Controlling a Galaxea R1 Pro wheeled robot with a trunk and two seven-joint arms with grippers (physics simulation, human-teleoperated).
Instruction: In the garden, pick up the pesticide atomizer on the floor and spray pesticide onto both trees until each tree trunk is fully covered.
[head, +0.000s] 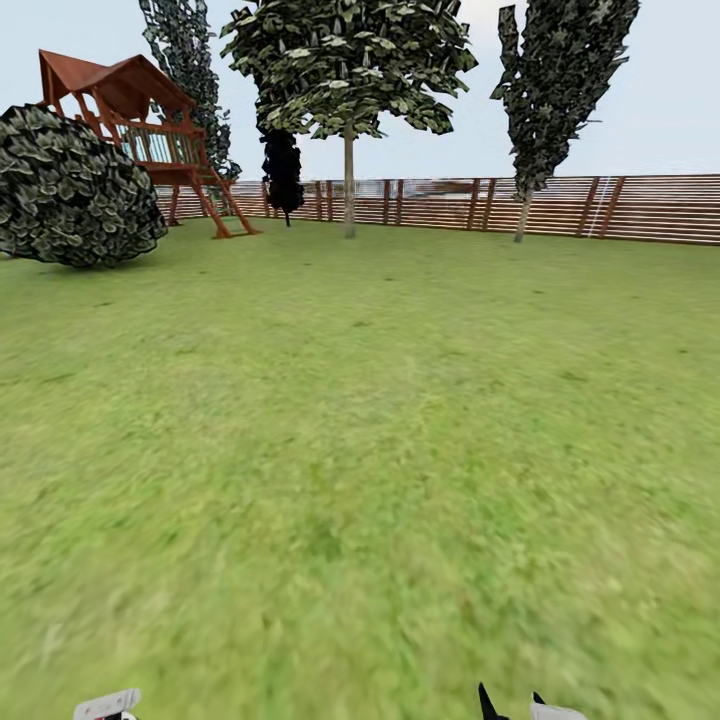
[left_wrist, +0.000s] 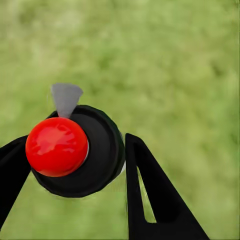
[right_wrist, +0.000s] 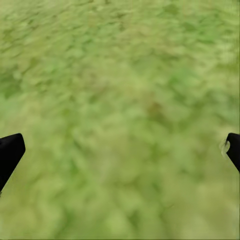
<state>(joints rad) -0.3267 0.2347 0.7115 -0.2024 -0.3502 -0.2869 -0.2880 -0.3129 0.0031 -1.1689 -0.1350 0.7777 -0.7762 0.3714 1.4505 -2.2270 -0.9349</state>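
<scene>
While the left end effector (left_wrist: 75, 170) grips the pesticide atomizer (left_wrist: 80, 152) between its fingers, red cap toward the wrist camera, the right end effector (right_wrist: 120, 150) hangs spread wide over bare grass (right_wrist: 125, 75). Both trees (head: 349, 175) stand well ahead by the fence (head: 640, 210), one straight on, one ahead to the right, so closing that gap probably comes first.

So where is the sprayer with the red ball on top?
The black, red-topped sprayer sits between the left hand's black fingers, above blurry grass.

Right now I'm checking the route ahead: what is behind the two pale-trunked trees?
Behind the trees runs a brown slatted fence, with sky above it. Each trunk covers a strip of fence; what lies beyond the fence cannot be seen.
</scene>
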